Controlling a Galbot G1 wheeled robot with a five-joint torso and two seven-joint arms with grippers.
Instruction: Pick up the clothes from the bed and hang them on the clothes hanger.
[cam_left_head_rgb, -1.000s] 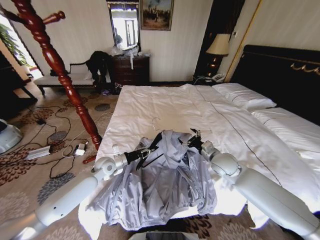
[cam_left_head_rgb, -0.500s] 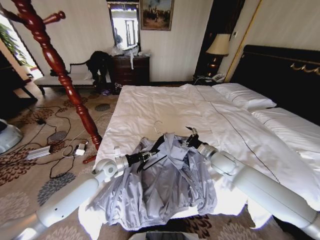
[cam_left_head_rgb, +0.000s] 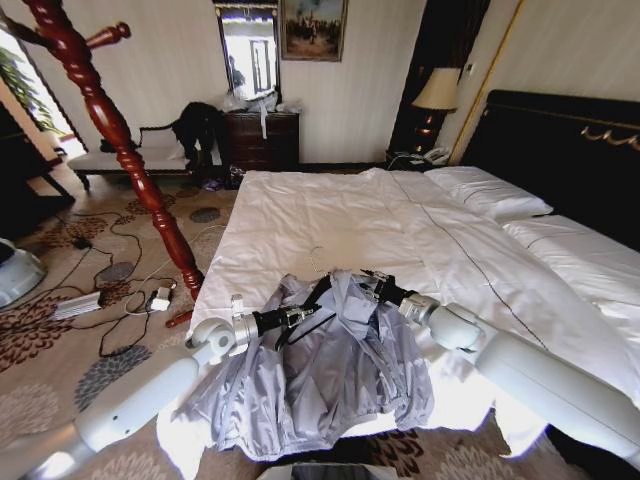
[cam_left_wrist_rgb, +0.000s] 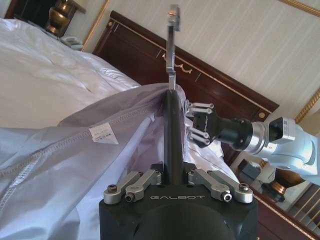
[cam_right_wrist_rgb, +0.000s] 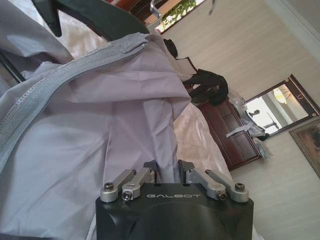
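Head view puts the light grey jacket (cam_left_head_rgb: 320, 375) at the foot corner of the bed (cam_left_head_rgb: 330, 210), its lower half spread flat on the white sheets and its collar end raised off them. A black hanger (cam_left_head_rgb: 318, 290) sits inside the collar, its metal hook (cam_left_head_rgb: 316, 253) poking out above. The left tool (cam_left_head_rgb: 298, 313) is clenched on the hanger's arm, as the left wrist view confirms, with the black bar running out between its fingers. The right tool (cam_left_head_rgb: 370, 283), just beside the collar on the headboard side, is closing on a fold of jacket fabric. So the garment appears threaded onto the hanger and partly lifted. What remains, by my judgement, is raising it clear of the bed and carrying it to the red wooden coat stand (cam_left_head_rgb: 120, 140) beside the bed's left side.
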